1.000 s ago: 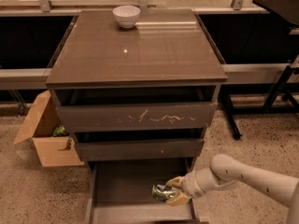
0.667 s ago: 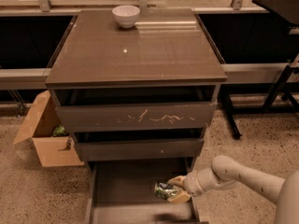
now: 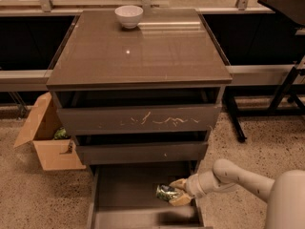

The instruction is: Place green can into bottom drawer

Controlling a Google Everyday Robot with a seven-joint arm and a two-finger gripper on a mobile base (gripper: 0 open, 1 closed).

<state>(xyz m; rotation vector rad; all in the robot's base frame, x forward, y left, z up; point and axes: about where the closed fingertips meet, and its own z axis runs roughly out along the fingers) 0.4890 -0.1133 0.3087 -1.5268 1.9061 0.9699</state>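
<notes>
The green can (image 3: 165,192) is held on its side inside the open bottom drawer (image 3: 128,190), near its right wall. My gripper (image 3: 176,192) reaches in from the right on a white arm, and its tan fingers (image 3: 179,201) are closed around the can's right end. The can is in the air, still well above the drawer floor. The drawer's flat front (image 3: 143,219) is pulled out toward the bottom of the view.
The scratched top drawer (image 3: 138,119) and the middle drawer (image 3: 140,152) stand slightly open above. A white bowl (image 3: 128,16) sits on the cabinet top. An open cardboard box (image 3: 45,137) stands at the left. A black table leg (image 3: 236,123) stands at the right.
The gripper and can have moved clearly lower, toward the bottom drawer's floor.
</notes>
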